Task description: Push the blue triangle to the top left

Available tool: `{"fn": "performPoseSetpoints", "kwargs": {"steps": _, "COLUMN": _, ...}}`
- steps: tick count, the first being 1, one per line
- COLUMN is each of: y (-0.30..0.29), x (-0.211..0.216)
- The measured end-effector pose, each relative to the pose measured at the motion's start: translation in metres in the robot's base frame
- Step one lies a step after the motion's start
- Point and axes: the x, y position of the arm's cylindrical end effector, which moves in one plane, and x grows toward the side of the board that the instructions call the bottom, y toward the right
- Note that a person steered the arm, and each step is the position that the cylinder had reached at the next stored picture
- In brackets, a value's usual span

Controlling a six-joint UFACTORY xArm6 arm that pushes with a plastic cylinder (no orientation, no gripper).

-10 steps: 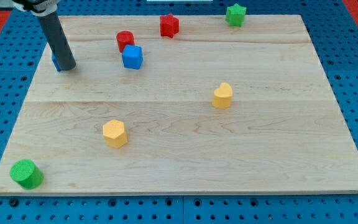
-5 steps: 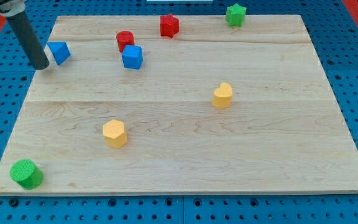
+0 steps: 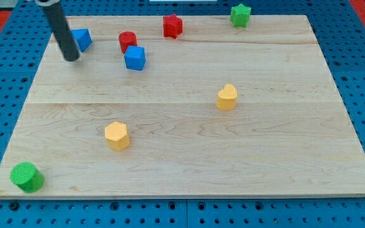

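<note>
The blue triangle [image 3: 82, 39] lies on the wooden board [image 3: 189, 152] near its top left corner. My tip [image 3: 72, 58] rests on the board just below and to the left of the triangle, close to it or touching its lower left side. The dark rod rises from the tip toward the view's top left.
A red cylinder [image 3: 127, 41] and a blue cube [image 3: 135, 57] sit right of the triangle. A red star [image 3: 172, 26] and a green star [image 3: 239, 14] lie along the top edge. Two yellow blocks [image 3: 116, 135] [image 3: 227, 97] sit mid-board. A green cylinder [image 3: 26, 177] is at the bottom left.
The blue triangle has moved up and to the right, from the left edge toward the top. My tip swung out to the left of it, then came back right and up behind it.
</note>
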Motion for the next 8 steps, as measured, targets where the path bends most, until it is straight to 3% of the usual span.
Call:
{"fn": "performPoseSetpoints", "kwargs": {"steps": 1, "y": 0.004, "x": -0.032}}
{"fn": "performPoseSetpoints", "kwargs": {"steps": 3, "y": -0.058, "x": -0.087}}
{"fn": "performPoseSetpoints", "kwargs": {"steps": 8, "y": -0.079, "x": -0.095}}
